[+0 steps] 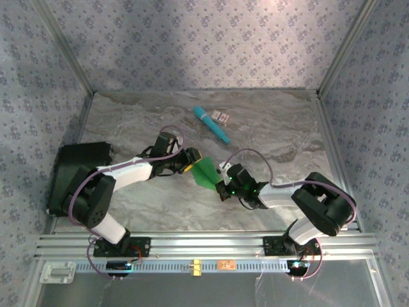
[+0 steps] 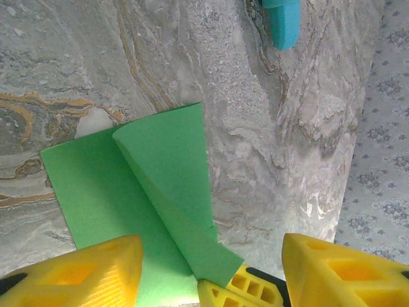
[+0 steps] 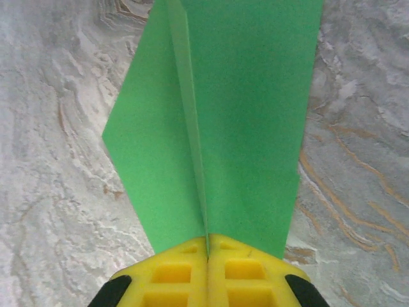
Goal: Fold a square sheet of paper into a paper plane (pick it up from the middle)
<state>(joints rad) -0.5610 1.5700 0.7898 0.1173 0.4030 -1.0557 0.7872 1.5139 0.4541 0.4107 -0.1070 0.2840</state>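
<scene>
Here we are at the middle of the desk (image 1: 268, 137), where the paper plane (image 1: 206, 171) sits between the two arms, bright green against the grey marble. The right claw (image 3: 208, 246) meets it from the 4 o'clock side in the top view. On its own wrist camera we see its yellow fingers pressed flat together, with the plane's raised centre crease pinched between them. A green wing spreads off to each side there, toward 11 and 1 o'clock. The left claw (image 2: 211, 249) sits at the plane's 10 o'clock in the top view, and it stands partly open. Its two yellow fingertips (image 2: 96, 268) are well apart at the 7 and 5 o'clock corners of the left wrist view, with the folded paper lying in the gap between them. At 6 o'clock in that same view we catch the tips of the right claw on the near end of the fold, and one flap curls up off the lower layer. Whether the paper touches the desk, we cannot tell. At the plane's 12 o'clock a teal stick (image 1: 212, 124) lies on the desk, well apart from the paper, with a small pale packet (image 1: 220, 116) just beside it. A black box (image 1: 80, 167) sits at the 9 o'clock edge.
</scene>
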